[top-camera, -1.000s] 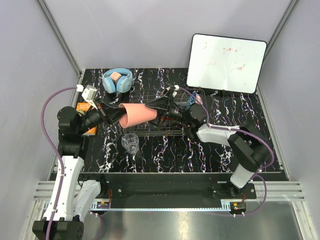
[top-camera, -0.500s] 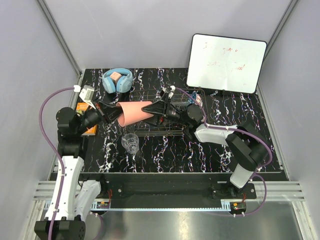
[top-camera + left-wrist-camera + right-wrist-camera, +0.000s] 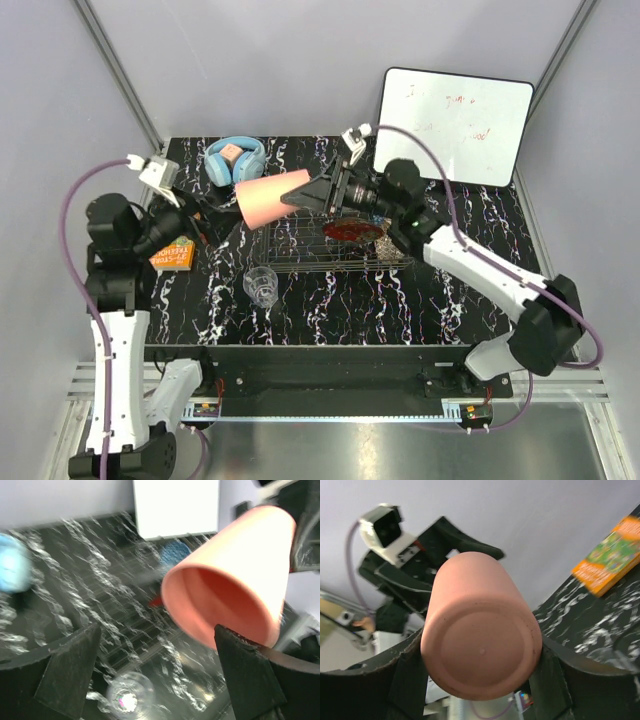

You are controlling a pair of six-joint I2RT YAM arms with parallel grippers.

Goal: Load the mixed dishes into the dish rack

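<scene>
My right gripper [image 3: 305, 195] is shut on the base end of the salmon-pink cup [image 3: 268, 200], which hangs on its side above the left end of the dish rack [image 3: 300, 252]. In the right wrist view the cup's base [image 3: 481, 650] fills the space between both fingers [image 3: 402, 680]. My left gripper [image 3: 197, 222] stands open to the cup's left, apart from it. Its wrist view looks into the cup's mouth [image 3: 235, 575] past its empty gripper [image 3: 156, 640]. The red floral plate [image 3: 352, 230] lies in the rack. The clear tumbler [image 3: 262, 284] stands on the table in front of the rack.
Blue headphones [image 3: 235, 160] lie at the back left and a white whiteboard [image 3: 455, 125] leans at the back right. An orange book [image 3: 173, 252] lies under the left arm. A blurred blue dish [image 3: 175, 553] shows near the rack's far end.
The left gripper let go of the cup and drew back to the left. The right gripper closed on the cup's base, then lifted it a little up and back.
</scene>
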